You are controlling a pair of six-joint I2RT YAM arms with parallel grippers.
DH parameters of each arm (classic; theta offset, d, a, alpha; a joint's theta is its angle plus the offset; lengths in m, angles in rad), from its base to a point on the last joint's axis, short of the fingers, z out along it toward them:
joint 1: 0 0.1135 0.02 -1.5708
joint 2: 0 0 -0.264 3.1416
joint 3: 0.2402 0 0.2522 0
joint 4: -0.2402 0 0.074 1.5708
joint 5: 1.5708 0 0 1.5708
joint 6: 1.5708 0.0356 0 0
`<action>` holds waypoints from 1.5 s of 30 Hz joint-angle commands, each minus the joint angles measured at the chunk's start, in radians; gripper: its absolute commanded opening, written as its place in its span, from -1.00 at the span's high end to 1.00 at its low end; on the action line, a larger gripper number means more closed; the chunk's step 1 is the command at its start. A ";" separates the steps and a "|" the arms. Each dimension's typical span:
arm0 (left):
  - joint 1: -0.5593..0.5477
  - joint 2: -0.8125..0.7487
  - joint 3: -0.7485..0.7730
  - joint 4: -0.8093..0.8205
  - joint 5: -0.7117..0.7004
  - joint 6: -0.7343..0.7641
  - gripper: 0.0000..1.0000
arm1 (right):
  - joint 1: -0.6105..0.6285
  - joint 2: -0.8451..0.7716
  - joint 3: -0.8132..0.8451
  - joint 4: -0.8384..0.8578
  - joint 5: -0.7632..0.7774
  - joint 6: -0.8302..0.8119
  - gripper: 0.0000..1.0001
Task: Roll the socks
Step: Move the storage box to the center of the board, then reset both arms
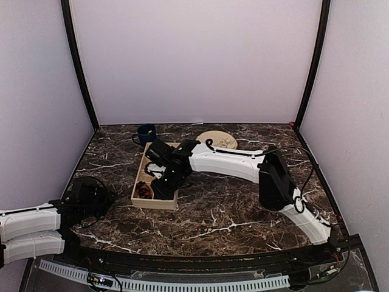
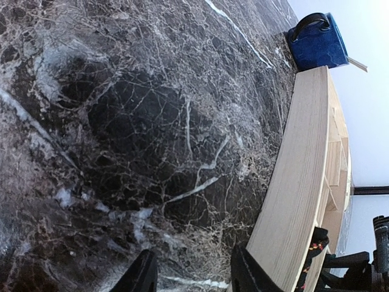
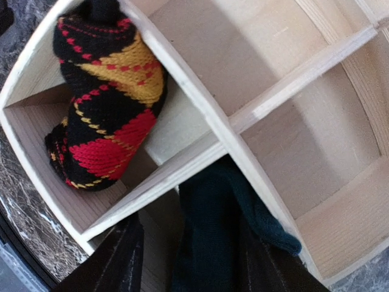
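The black argyle sock (image 3: pixel 106 115), with red and yellow diamonds, lies rolled in a corner compartment of the wooden box (image 3: pixel 200 106); it also shows as a sliver (image 2: pixel 314 252) and as a speck (image 1: pixel 144 190). The dark teal sock (image 3: pixel 216 237) hangs into the adjacent compartment between the fingers of my right gripper (image 3: pixel 194 261). It rests against the right finger, with a gap at the left finger, so the jaws stand open. My left gripper (image 2: pixel 194 277) is open over bare marble beside the box's outer wall (image 2: pixel 298 182), holding nothing.
A dark blue mug (image 1: pixel 146 134) (image 2: pixel 317 41) stands just beyond the box's far end. A round wooden disc (image 1: pixel 217 140) lies at the back. The right arm (image 1: pixel 231 163) stretches across the table to the box (image 1: pixel 155 202). White walls enclose the marble table.
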 commanded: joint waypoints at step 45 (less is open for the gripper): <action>0.016 0.254 0.484 0.043 -0.367 0.677 -0.05 | -0.264 -1.038 -1.367 1.024 0.558 -0.028 -0.63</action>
